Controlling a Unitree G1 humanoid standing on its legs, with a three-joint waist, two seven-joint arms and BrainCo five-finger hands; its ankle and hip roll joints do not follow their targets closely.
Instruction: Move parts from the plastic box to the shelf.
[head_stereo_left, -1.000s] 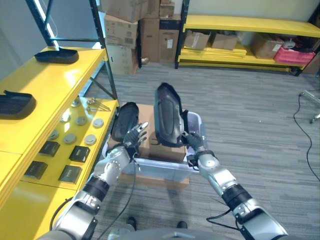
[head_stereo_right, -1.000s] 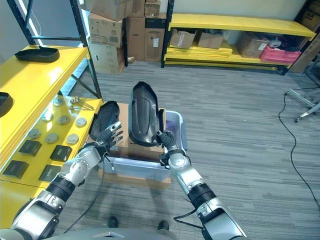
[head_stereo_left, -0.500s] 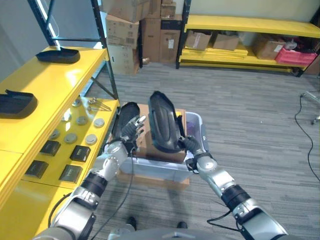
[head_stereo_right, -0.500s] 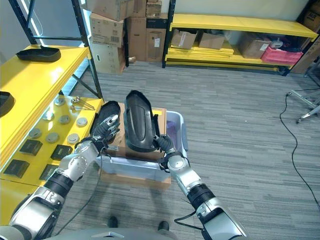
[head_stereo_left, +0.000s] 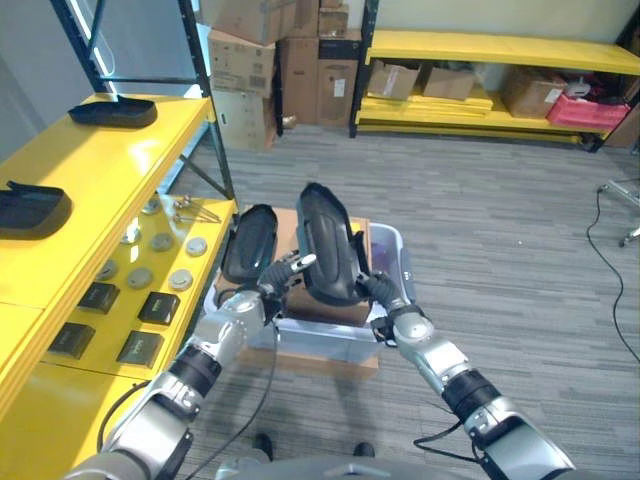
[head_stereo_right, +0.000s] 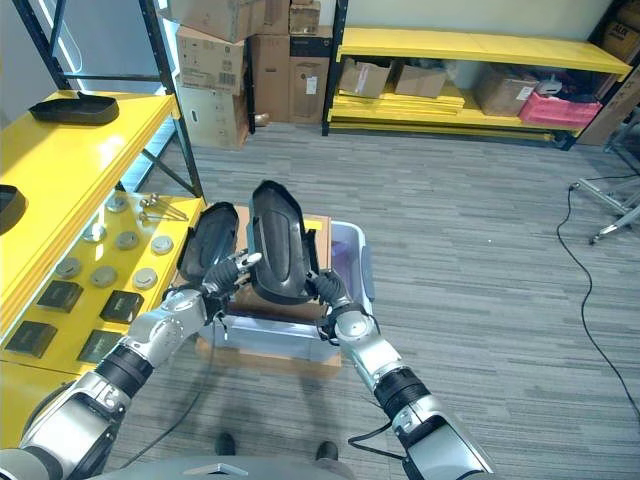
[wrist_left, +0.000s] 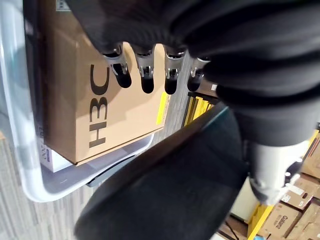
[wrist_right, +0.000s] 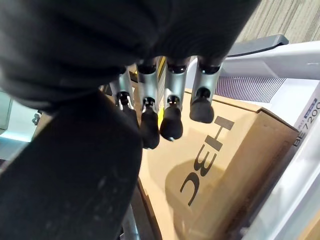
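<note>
Left hand (head_stereo_left: 283, 275) has swung in from the second black part (head_stereo_left: 250, 240) and now reaches, fingers straight, against the big black part (head_stereo_left: 327, 243). Right hand (head_stereo_left: 380, 293) curls round that part's lower edge, holding it tilted above the plastic box (head_stereo_left: 395, 250) and its cardboard carton (wrist_right: 220, 165).

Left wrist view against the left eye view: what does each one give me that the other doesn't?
The left wrist view alone gives the left hand's fingers from close up, straight over the cardboard box. The left eye view alone gives the second black part and the right hand curled on the raised black part. Both give that part, the box and the plastic box.
</note>
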